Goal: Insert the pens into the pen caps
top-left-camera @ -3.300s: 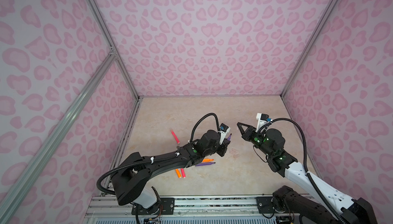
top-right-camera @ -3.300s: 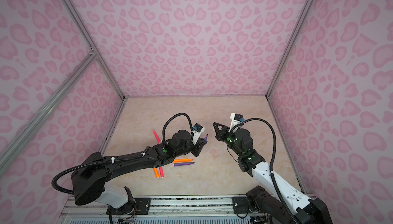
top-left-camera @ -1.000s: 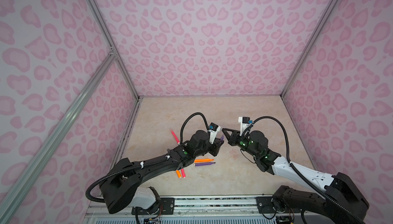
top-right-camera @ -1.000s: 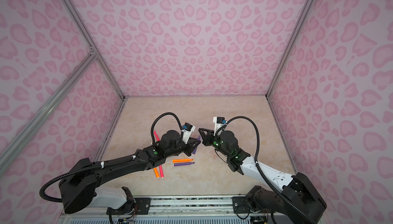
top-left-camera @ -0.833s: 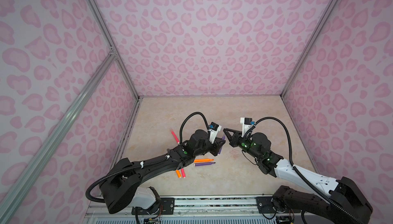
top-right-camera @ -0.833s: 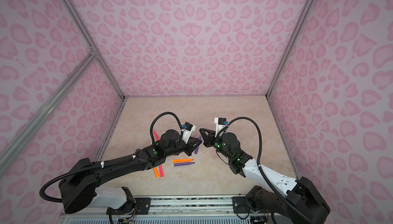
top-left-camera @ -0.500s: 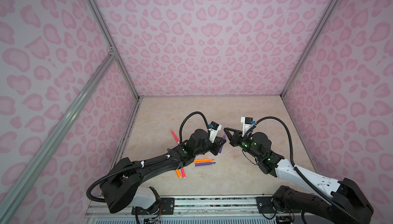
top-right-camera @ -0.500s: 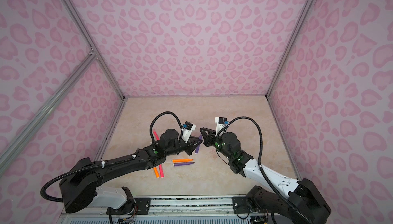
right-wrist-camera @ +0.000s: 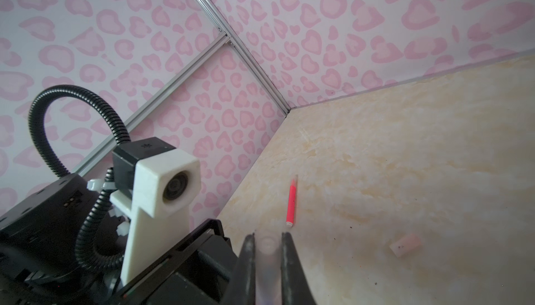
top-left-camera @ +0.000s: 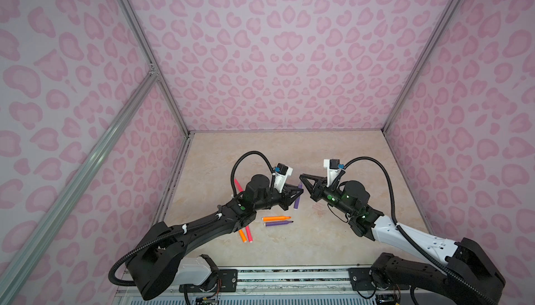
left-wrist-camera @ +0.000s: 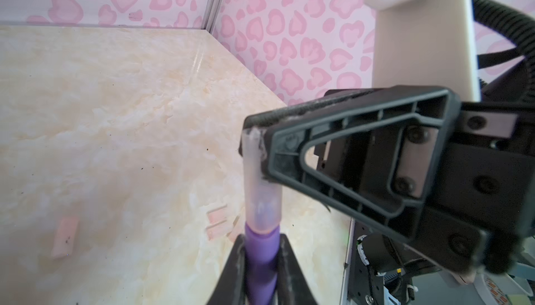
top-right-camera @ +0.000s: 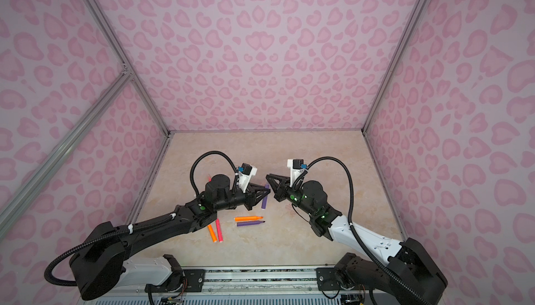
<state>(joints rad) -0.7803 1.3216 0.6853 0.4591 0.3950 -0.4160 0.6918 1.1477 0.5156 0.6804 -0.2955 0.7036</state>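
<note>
The left gripper (left-wrist-camera: 262,250) is clamped on the barrel of a purple pen (left-wrist-camera: 262,263). The right gripper (right-wrist-camera: 267,245) pinches a clear pen cap (left-wrist-camera: 257,185) that sits over that pen's tip, its mouth meeting the purple barrel. In both top views the 2 arms reach toward each other above the table (top-left-camera: 318,245), fingertips almost meeting at the held pen, which hangs tilted. Nearer the arm bases than this pen, an orange pen (top-left-camera: 276,218) and a second purple pen (top-left-camera: 278,223) lie side by side. Loose caps (left-wrist-camera: 65,238) lie on the table near it.
</note>
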